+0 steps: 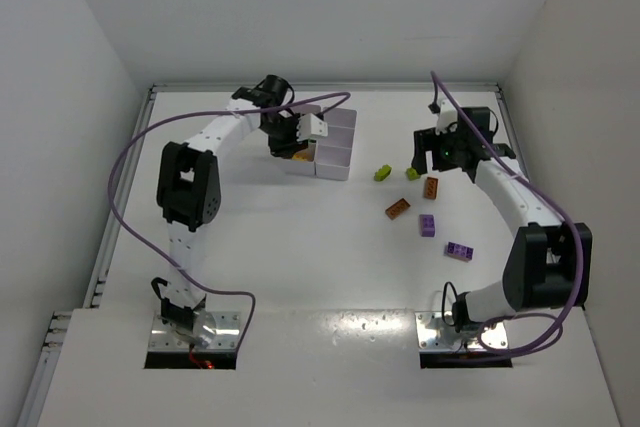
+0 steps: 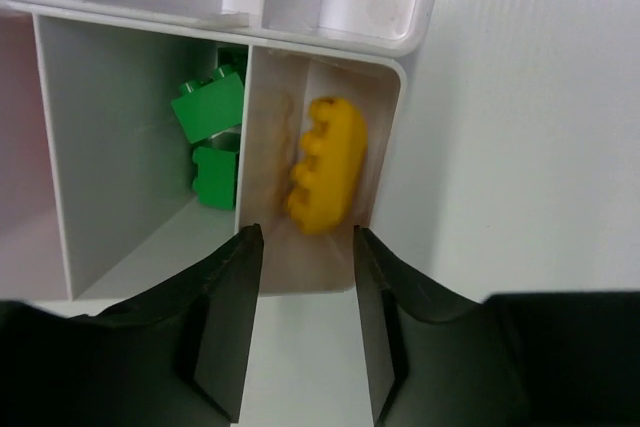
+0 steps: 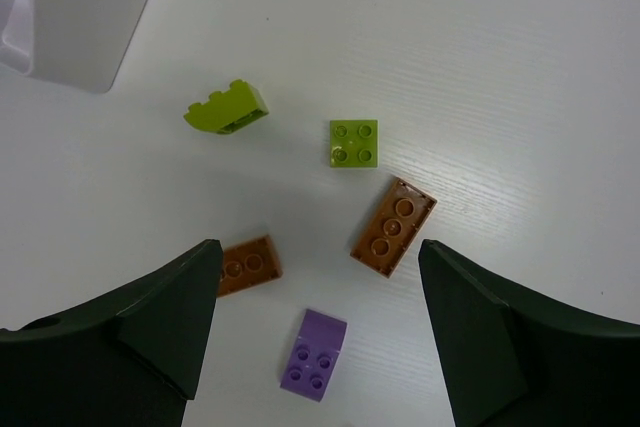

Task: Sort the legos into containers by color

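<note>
- Left claw [image 2: 305,237]: at the bottom of the left wrist view, jaws parted by a modest gap, nothing between them.
- Yellow brick [image 2: 325,162]: blurred, just above the jaw tips at frame centre, clear of both fingers, inside a corner compartment of the tray [image 2: 418,17].
- Green bricks [image 2: 212,137]: in the next compartment to the left.
- Right claw [image 3: 320,252]: jaws spread wide, empty, above loose bricks on the table [image 3: 500,47].
- Lime brick [image 3: 227,108] and square lime brick [image 3: 354,142]: above the gap.
- Orange brick [image 3: 394,226]: right of centre.
- Second orange brick [image 3: 248,264]: beside the left finger.
- Purple brick [image 3: 315,353]: low between the fingers.
</note>
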Tool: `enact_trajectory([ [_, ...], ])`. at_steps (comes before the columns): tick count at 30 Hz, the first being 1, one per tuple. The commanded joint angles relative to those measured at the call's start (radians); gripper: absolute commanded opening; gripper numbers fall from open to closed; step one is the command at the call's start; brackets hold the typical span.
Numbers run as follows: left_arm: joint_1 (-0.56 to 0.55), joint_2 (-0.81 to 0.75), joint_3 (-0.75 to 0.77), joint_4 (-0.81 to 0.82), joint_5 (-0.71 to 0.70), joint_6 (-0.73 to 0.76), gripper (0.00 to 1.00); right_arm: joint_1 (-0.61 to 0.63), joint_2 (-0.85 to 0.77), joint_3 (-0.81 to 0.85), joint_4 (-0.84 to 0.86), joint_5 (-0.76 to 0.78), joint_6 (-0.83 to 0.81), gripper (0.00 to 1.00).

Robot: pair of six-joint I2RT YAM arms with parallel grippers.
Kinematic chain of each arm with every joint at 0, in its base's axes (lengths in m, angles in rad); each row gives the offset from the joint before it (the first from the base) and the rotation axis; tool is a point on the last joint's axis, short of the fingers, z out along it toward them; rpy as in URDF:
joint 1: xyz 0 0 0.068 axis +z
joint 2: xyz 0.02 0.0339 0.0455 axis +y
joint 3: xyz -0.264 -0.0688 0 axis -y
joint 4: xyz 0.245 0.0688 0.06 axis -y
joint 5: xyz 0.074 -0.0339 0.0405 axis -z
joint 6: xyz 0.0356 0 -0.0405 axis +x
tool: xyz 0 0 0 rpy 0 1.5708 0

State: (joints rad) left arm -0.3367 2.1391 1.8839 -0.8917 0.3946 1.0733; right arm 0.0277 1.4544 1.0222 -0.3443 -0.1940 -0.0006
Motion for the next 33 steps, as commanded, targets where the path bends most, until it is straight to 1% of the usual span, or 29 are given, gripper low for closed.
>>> enact_trajectory([
  [1,0.004,-0.002,0.04,0.02,0.015,-0.035,0.48,0.003,0.006,0.044,0.027,-0.024,-0.001,0.8],
  [2,0.004,-0.016,0.04,0.03,0.041,-0.044,0.5,0.003,0.006,0.044,0.027,-0.034,-0.022,0.82],
  [3,0.004,-0.025,0.04,0.03,0.058,-0.055,0.53,0.003,0.006,0.044,0.018,-0.045,-0.036,0.82],
  [4,0.014,-0.057,0.04,0.049,0.103,-0.1,0.55,0.012,0.006,0.044,0.018,-0.065,-0.062,0.82],
  [5,0.015,-0.058,0.04,0.065,0.128,-0.133,0.57,0.012,0.006,0.044,0.008,-0.079,-0.079,0.82],
  [6,0.015,-0.099,0.04,0.077,0.151,-0.169,0.6,0.012,0.006,0.044,-0.005,-0.122,-0.103,0.82],
  [7,0.015,-0.122,0.059,0.106,0.199,-0.268,0.68,0.012,0.015,0.035,-0.019,-0.151,-0.18,0.82],
  [8,0.015,-0.148,0.07,0.118,0.228,-0.327,0.81,0.012,0.015,0.035,-0.033,-0.183,-0.224,0.82],
  [9,0.015,-0.198,0.081,0.132,0.254,-0.387,0.94,0.024,0.015,0.035,-0.063,-0.247,-0.275,0.82],
  [10,0.015,-0.224,0.081,0.182,0.274,-0.535,0.94,0.024,0.024,0.035,-0.082,-0.274,-0.38,0.82],
  [12,0.015,-0.278,0.072,0.252,0.299,-0.7,0.98,0.067,0.043,0.035,-0.12,-0.324,-0.491,0.82],
  [13,0.015,-0.329,0.055,0.328,0.299,-0.786,1.0,0.08,0.055,0.047,-0.151,-0.325,-0.539,0.82],
  [14,0.015,-0.352,0.011,0.356,0.299,-0.923,1.0,0.092,0.085,0.062,-0.163,-0.334,-0.631,0.82],
  [16,0.024,-0.39,-0.037,0.395,0.299,-1.024,1.0,0.121,0.118,0.075,-0.174,-0.334,-0.72,0.82],
  [17,0.033,-0.421,-0.076,0.404,0.299,-1.094,1.0,0.121,0.132,0.075,-0.174,-0.334,-0.802,0.82],
  [19,0.062,-0.449,-0.117,0.415,0.335,-1.127,1.0,0.147,0.175,0.087,-0.128,-0.312,-0.88,0.82],
  [20,0.085,-0.482,-0.168,0.436,0.361,-1.127,1.0,0.147,0.191,0.102,-0.115,-0.3,-0.948,0.82],
  [22,0.1,-0.518,-0.215,0.445,0.362,-1.139,1.0,0.156,0.263,0.134,-0.105,-0.3,-1.012,0.82],
  [23,0.12,-0.53,-0.247,0.445,0.362,-1.127,1.0,0.156,0.293,0.188,-0.122,-0.323,-1.068,0.82],
  [24,0.133,-0.541,-0.264,0.445,0.418,-1.116,1.0,0.147,0.326,0.219,-0.143,-0.335,-1.097,0.82],
  [25,0.143,-0.55,-0.278,0.445,0.438,-1.116,1.0,0.147,0.393,0.284,-0.194,-0.358,-1.128,0.82],
  [28,0.188,-0.574,-0.333,0.445,0.507,-1.107,1.0,0.138,0.51,0.395,-0.254,-0.378,-1.219,0.82],
  [29,0.197,-0.584,-0.333,0.445,0.507,-1.107,1.0,0.138,0.511,0.42,-0.266,-0.378,-1.234,0.81],
  [30,0.209,-0.584,-0.351,0.445,0.507,-1.107,1.0,0.138,0.558,0.443,-0.28,-0.378,-1.262,0.79],
  [32,0.223,-0.593,-0.365,0.445,0.507,-1.107,1.0,0.138,0.602,0.515,-0.32,-0.378,-1.283,0.77],
  [33,0.235,-0.604,-0.374,0.445,0.507,-1.107,1.0,0.147,0.622,0.535,-0.372,-0.387,-1.308,0.76],
])
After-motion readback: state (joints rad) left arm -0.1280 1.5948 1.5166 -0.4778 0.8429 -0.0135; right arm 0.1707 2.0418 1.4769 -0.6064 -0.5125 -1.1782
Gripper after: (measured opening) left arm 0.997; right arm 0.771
